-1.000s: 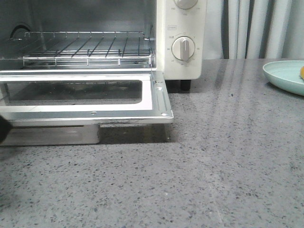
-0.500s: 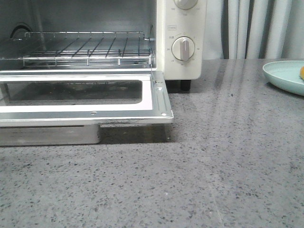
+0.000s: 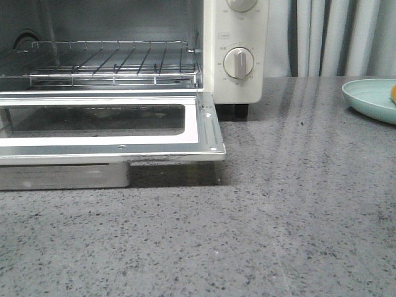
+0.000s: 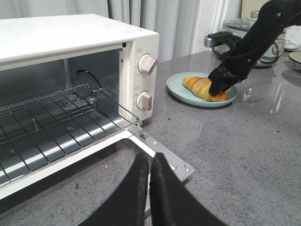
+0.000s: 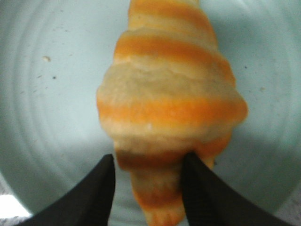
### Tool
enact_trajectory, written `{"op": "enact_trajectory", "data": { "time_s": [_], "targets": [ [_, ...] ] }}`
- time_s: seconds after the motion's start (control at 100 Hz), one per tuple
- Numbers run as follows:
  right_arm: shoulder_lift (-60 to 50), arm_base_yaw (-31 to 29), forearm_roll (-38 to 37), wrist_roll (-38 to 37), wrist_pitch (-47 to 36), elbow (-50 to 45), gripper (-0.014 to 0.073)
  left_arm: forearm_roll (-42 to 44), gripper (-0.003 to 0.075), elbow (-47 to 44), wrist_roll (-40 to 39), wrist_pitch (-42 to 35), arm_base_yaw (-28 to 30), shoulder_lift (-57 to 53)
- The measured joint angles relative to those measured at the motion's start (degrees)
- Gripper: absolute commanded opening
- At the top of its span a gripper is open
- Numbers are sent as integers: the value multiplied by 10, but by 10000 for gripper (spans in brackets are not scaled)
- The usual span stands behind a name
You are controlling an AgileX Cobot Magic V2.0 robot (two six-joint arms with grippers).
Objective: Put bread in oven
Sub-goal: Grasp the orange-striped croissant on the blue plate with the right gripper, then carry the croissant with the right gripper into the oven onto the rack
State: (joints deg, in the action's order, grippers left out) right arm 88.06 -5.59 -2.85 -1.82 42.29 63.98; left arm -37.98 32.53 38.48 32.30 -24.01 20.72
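The cream-white oven [image 3: 238, 55] stands at the left with its glass door [image 3: 111, 142] dropped open and its wire rack [image 3: 111, 62] bare. The bread [image 5: 169, 94], an orange-and-cream striped croissant, lies on a mint-green plate [image 5: 42, 94] to the oven's right [image 4: 197, 85]; only a sliver shows in the front view [image 3: 393, 94]. My right gripper [image 5: 148, 160] is open, its fingers straddling the bread's tapered end. In the left wrist view it [image 4: 218, 92] sits down on the bread. My left gripper [image 4: 150, 162] is shut and empty, above the door's corner.
A metal tray [image 3: 62, 176] lies under the open door. The plate [image 3: 371, 96] sits at the right edge of the grey counter. A glass-lidded pot [image 4: 235, 26] stands behind the plate. Curtains hang behind the counter.
A dark shape at the left edge of the front view one second ago has gone out of view. The oven, door and plate have not moved.
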Motion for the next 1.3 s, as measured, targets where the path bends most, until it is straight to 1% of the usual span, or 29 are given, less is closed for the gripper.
{"op": "enact_trajectory", "data": {
  "time_s": [0.1,0.19,0.29,0.39,0.54,0.65,0.74,0.84,0.89,0.98,1.05,1.15,1.3],
  "targets": [
    [20,0,-2,-2,-8,5,295,0,-22,0,0,0,0,0],
    [31,0,-2,-5,-13,9,258,0,-22,0,0,0,0,-1],
    [39,0,-6,-5,-14,11,122,0,-22,0,0,0,0,-1],
    [47,0,-10,-5,-15,12,-74,0,-22,0,0,0,0,-1],
    [49,-2,-11,-5,-15,14,-64,0,-22,0,0,-1,0,-1],
    [29,-2,-12,-5,-25,11,-64,0,-22,0,0,-6,0,-1],
    [-5,1,-12,-5,-56,12,-64,0,-22,0,0,-7,0,-1],
    [-74,24,-7,-6,-106,40,-64,0,-22,0,0,-11,0,-1],
    [-107,46,-4,-6,-131,71,-64,0,-21,0,0,-19,0,-1],
    [-150,111,-1,-7,-169,128,-64,0,-21,0,0,-43,0,-1],
    [-162,178,0,1,-181,179,-64,-1,-21,0,0,-71,0,-1],
    [-162,292,1,36,-184,239,-64,-2,-21,0,0,-108,0,-1],
    [-136,454,-3,91,-182,272,-64,-5,-21,0,0,-122,0,-1]
  ]
}}
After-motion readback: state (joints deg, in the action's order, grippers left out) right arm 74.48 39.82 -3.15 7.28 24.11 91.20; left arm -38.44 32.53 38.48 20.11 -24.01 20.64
